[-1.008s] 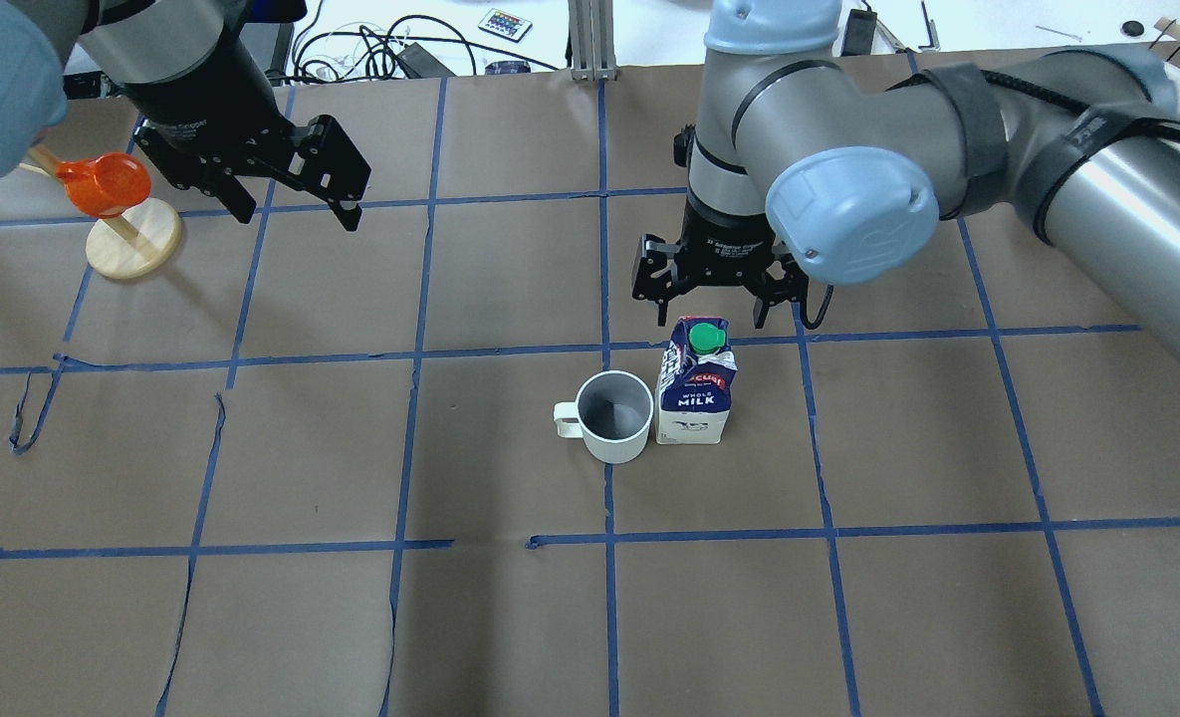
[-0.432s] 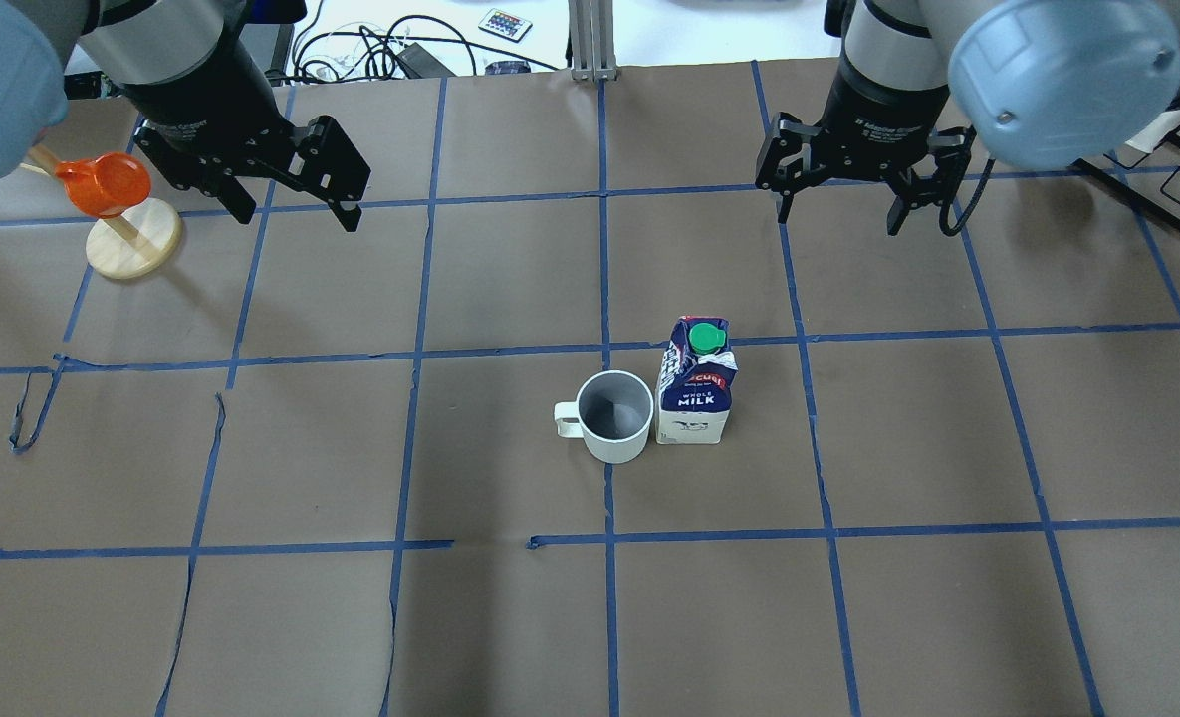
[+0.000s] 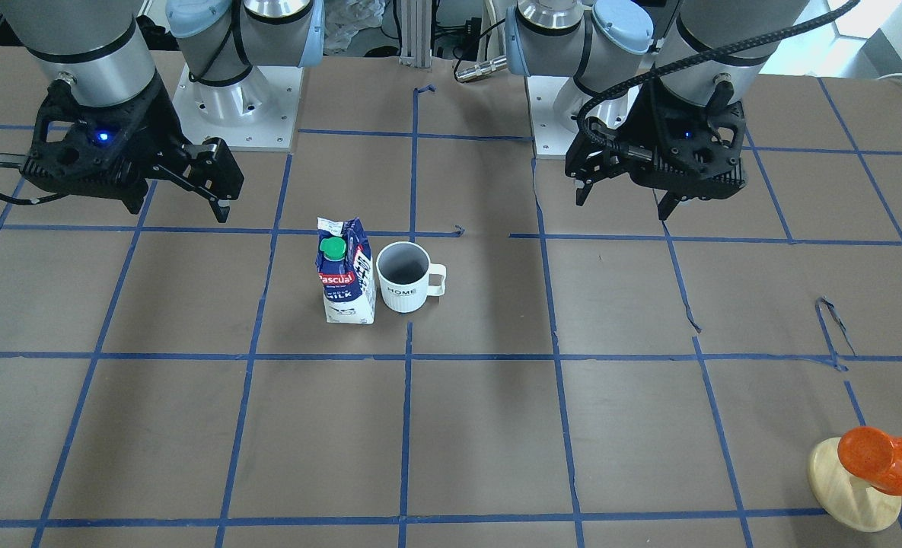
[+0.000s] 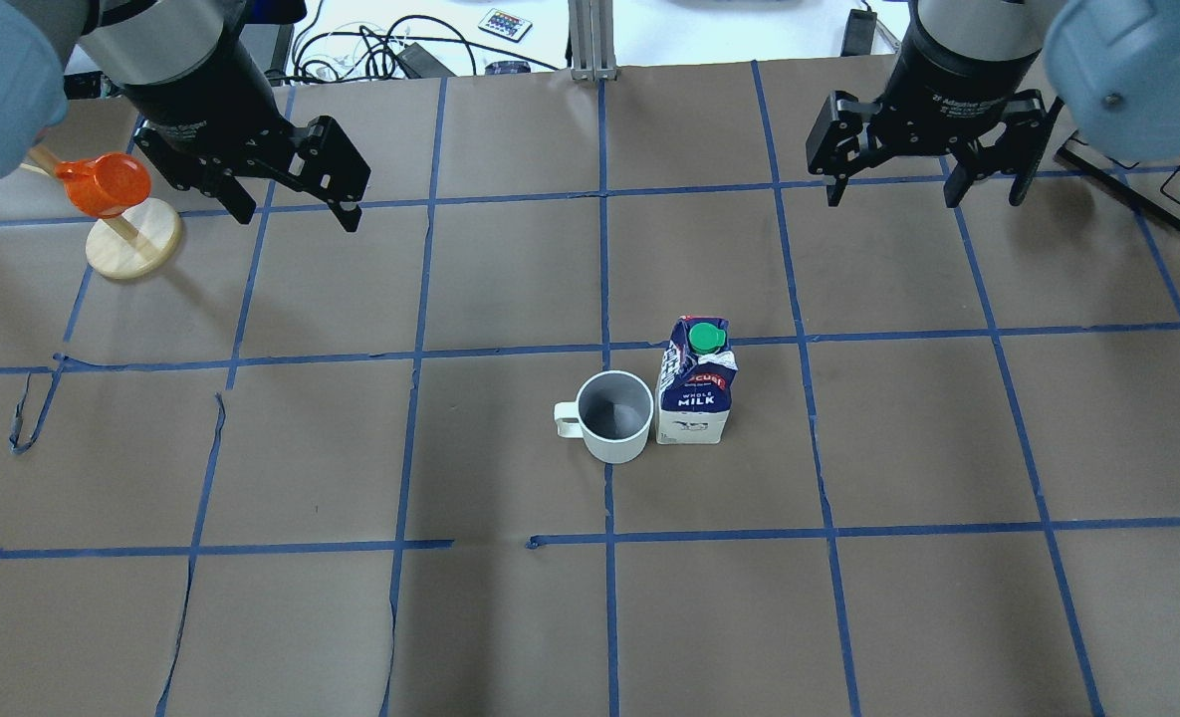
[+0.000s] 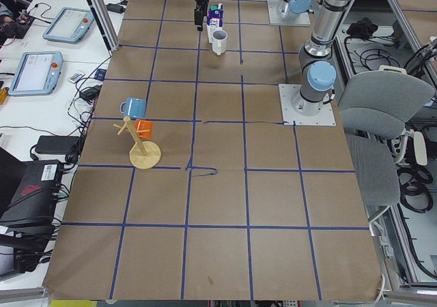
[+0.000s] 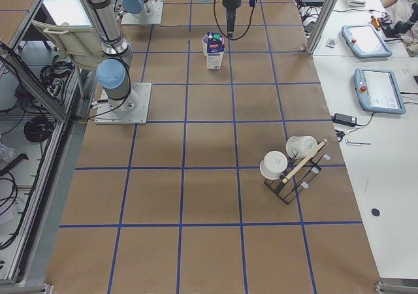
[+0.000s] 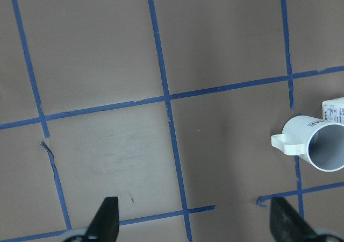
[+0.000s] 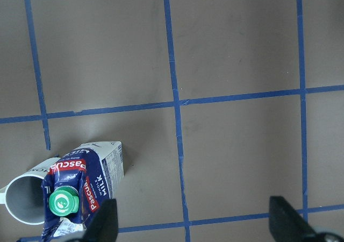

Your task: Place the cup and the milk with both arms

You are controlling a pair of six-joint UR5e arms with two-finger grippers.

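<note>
Brown paper gridded with blue tape covers the counter point(image 4: 510, 617). Near its middle the cup point(image 4: 616, 418) stands upright, handle toward the robot's left, with the milk point(image 4: 694, 393) upright just beside it on the right. The left end effector point(image 4: 299, 214) and right end effector point(image 4: 898, 194) both hang wide and empty, well apart from them.

Brown surface point(image 4: 510, 627), blue tape grid point(image 4: 604, 259) — orange cup point(image 4: 104, 184) on wooden stand point(image 4: 136, 247); white cups point(image 6: 273, 164) on black rack point(image 6: 288, 185) at the opposite end.
</note>
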